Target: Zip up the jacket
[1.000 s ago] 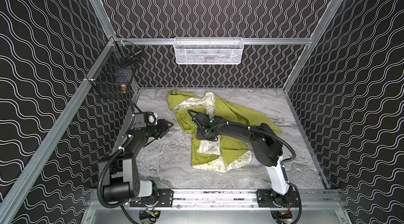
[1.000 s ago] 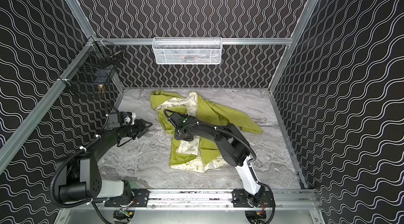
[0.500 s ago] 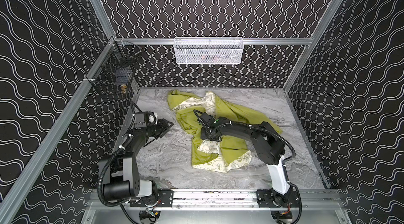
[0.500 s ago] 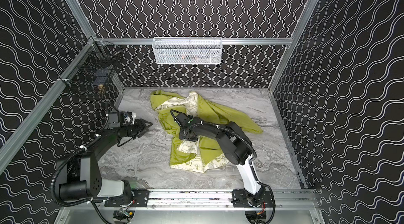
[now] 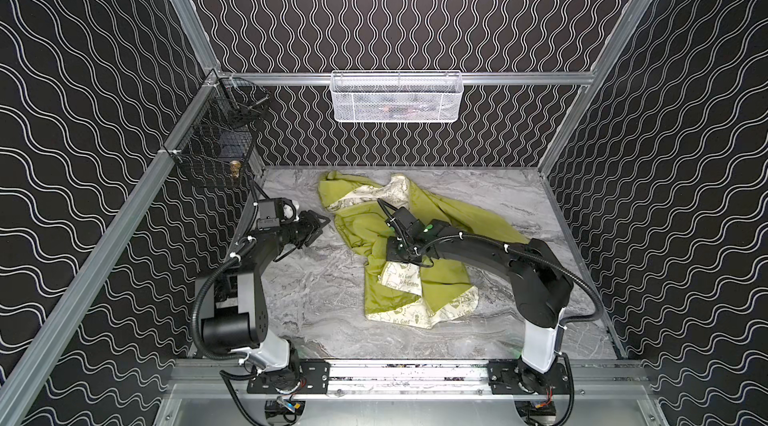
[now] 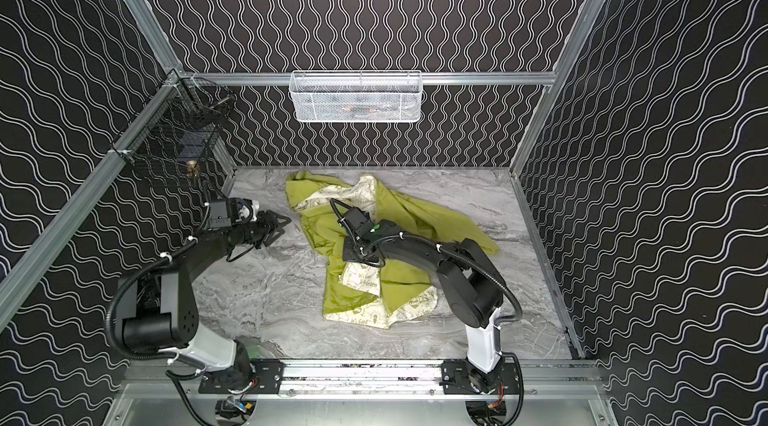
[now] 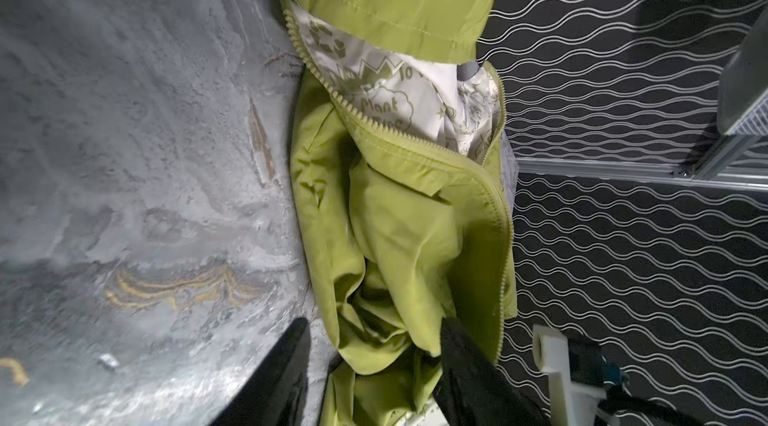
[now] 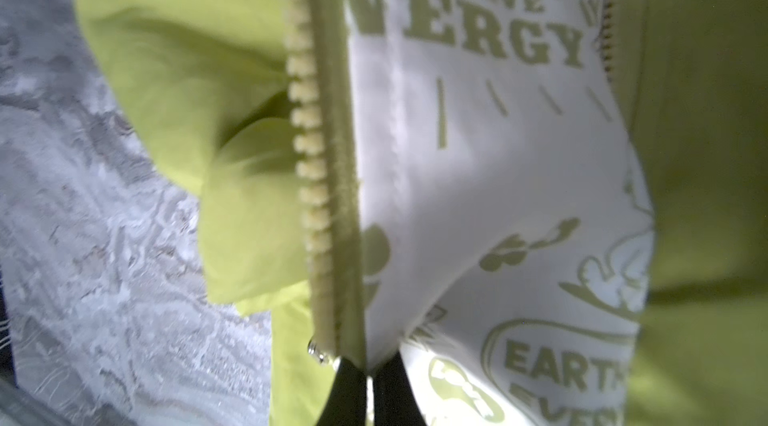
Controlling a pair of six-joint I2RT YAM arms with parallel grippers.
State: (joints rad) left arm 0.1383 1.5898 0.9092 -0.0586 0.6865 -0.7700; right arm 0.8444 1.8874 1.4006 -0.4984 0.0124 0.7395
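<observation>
Middle of the jacket (image 5: 444, 286) hidden beneath the right arm (image 5: 478, 251); white mesh basket (image 5: 397, 97), upper centre, contents unreadable.

walls: black panels with white wavy lines (image 5: 395, 8), behind and to both sides of the white mesh basket (image 5: 397, 97)
frame: the white mesh basket hangs on a horizontal aluminium rail (image 5: 519, 78); its contents are unclear
side storage: black wire basket (image 5: 212, 154), left of and lower than the white mesh basket, on the left wall rail
floor: grey marble-pattern tabletop (image 5: 316, 299), below the white mesh basket
front edge: aluminium base rail (image 5: 407, 374), across the tabletop from the white mesh basket
light: even, soft shadows
</observation>
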